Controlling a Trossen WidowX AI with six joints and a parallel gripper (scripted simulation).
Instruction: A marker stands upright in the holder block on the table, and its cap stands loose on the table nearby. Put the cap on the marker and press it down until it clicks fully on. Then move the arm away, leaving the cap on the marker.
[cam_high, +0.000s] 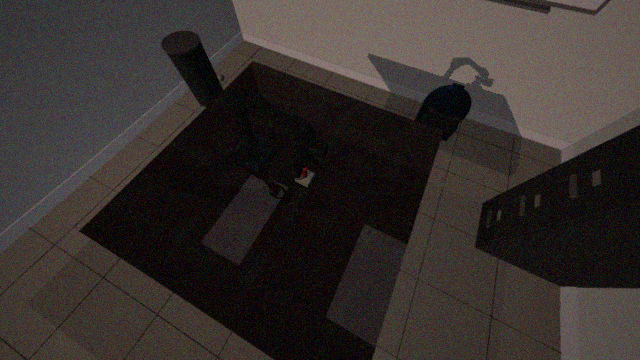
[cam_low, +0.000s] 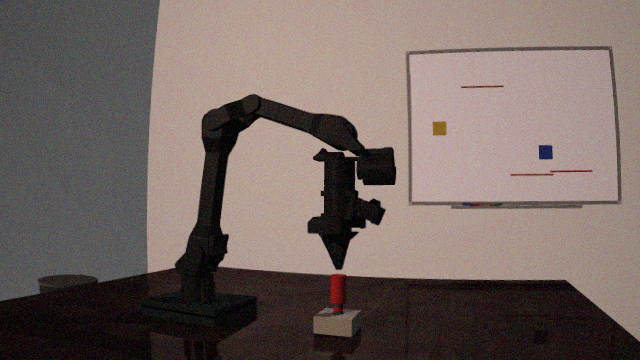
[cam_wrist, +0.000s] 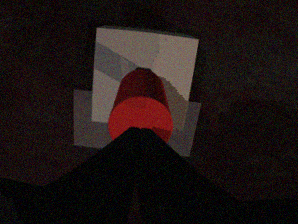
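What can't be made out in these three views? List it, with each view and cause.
- Marker body: in the exterior view the red cap covers it; whether it has clicked fully down cannot be told.
- Holder block, near side: in the wrist view the shut gripper and cap hide it.
- Arm: in the top view it is lost in darkness over the table.

We see a glossy dark wood-like table (cam_low: 450, 320), a smooth red plastic-looking cap (cam_low: 338, 292), and a matt pale holder block (cam_low: 336, 323).
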